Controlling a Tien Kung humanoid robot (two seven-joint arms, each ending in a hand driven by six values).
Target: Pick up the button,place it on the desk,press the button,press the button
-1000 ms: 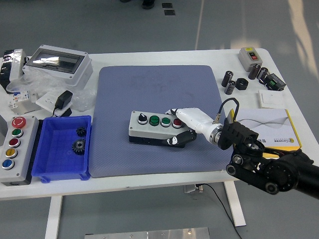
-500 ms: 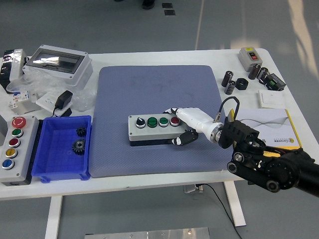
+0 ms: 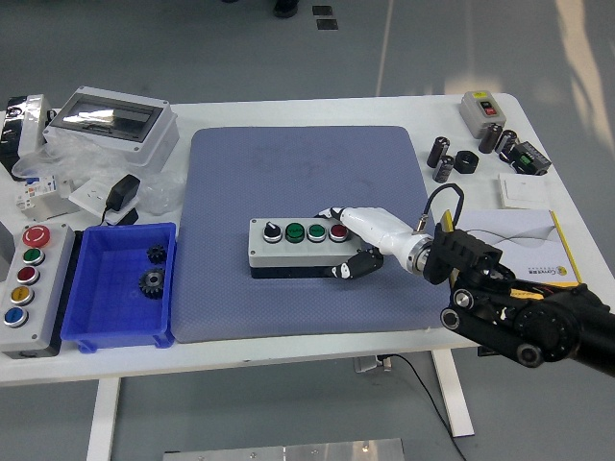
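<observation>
Grasping the button box (image 3: 300, 247) at its right end, the right hand (image 3: 354, 242) curls fingers over its top and thumb beneath, mid-frame on the blue mat (image 3: 307, 173).

White table (image 3: 317, 108) on white legs, grey glossy floor (image 3: 192, 48) (soft light reflections), dark floor plates (image 3: 325, 16)

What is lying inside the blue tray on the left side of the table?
Inside the blue tray lie two dark gears: a small gear near the back and a larger gear in front of it. Nothing covers the tray's floor.
</observation>
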